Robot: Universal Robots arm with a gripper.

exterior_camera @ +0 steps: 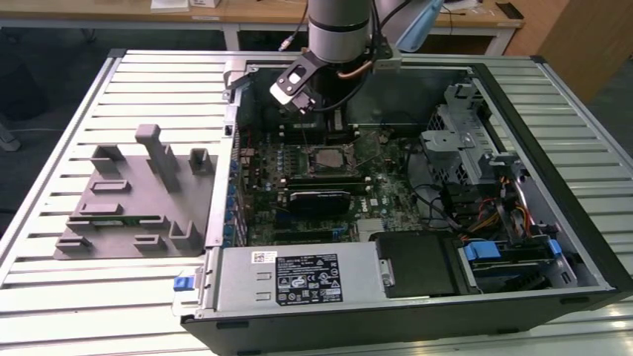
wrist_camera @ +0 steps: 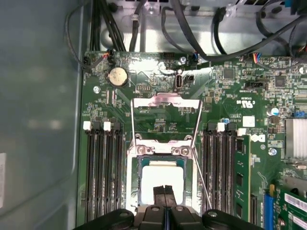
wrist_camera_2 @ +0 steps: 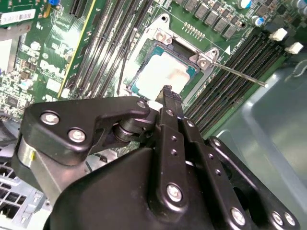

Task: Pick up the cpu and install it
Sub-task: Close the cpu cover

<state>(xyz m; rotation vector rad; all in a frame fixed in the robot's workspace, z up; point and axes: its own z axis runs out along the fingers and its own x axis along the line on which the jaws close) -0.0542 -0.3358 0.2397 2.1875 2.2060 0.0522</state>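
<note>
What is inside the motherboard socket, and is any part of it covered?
The cpu lies flat inside the socket, silvery plate up. The shut gripper covers part of it; what is beneath the cpu cannot be seen.

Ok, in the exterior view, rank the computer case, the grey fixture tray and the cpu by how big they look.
1. computer case, clearly the largest
2. grey fixture tray
3. cpu, by far the smallest

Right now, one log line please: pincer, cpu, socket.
pincer: shut, above cpu | cpu: lying in socket | load plate: flipped open | contact: cannot tell
</note>
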